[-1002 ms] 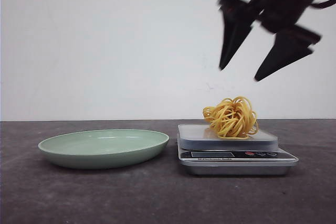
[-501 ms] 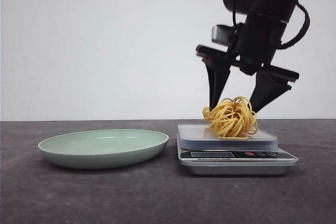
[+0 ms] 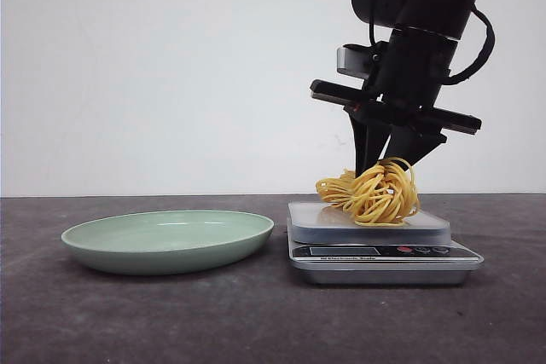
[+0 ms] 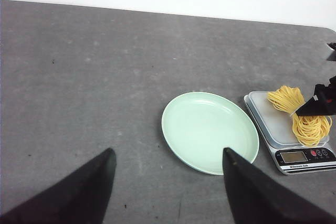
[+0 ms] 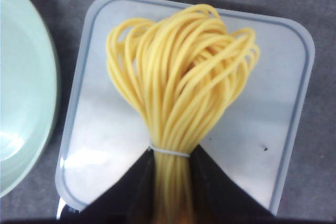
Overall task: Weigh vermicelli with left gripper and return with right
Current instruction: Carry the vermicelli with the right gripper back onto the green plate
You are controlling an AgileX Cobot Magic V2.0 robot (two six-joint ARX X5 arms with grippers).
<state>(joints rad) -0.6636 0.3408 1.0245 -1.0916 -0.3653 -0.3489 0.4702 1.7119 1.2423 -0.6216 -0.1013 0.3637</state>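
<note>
On the dark grey worktop [image 3: 171, 321], nearest the camera, sit the shallow pale green plate [image 3: 169, 240] at nine o'clock and the silver digital kitchen scale [image 3: 380, 249] at three o'clock. The round bundle of yellow-orange vermicelli [image 3: 373, 193] lies on the scale's platform. The right gripper [image 3: 386, 159] has its fingers clenched on the bundle's tied end. The left gripper [image 4: 165, 182] hangs released, well apart. The return step looks in hand: next comes a lift clear of the scale, then a carry toward nine o'clock onto the plate, without dropping strands.
</note>
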